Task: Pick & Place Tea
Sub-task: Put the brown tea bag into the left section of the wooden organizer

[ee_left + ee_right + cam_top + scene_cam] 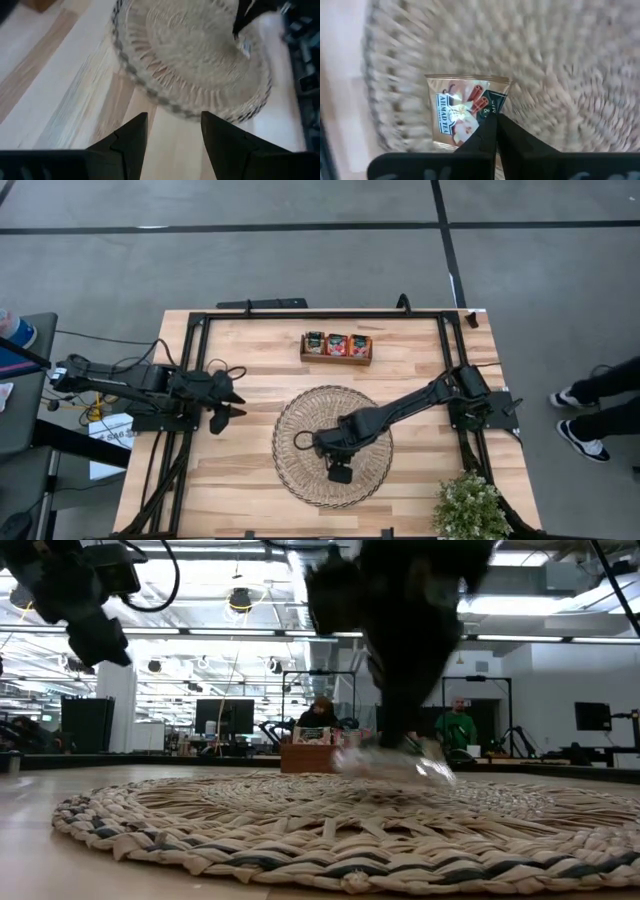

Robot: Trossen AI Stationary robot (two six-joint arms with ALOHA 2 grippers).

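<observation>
High view: we've got the right gripper [340, 472] over the mat [300, 415], near its middle. Left gripper [228, 402] moves w/ fingers spread, beside the mat's left side. Tray [336, 360] at the back holds three sachets [337, 345].

Low view: right arm is a dark blur above the mat [330, 825]; tray [305, 758] far behind.

Right wrist view: fingers pinched tight on the corner of a cream sachet [462, 112], just above the mat [560, 75].

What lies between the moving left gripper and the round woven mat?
Only bare wooden table, as the high view shows. The left gripper hangs open beside the pale round woven mat, while the right gripper is over the mat.
</observation>
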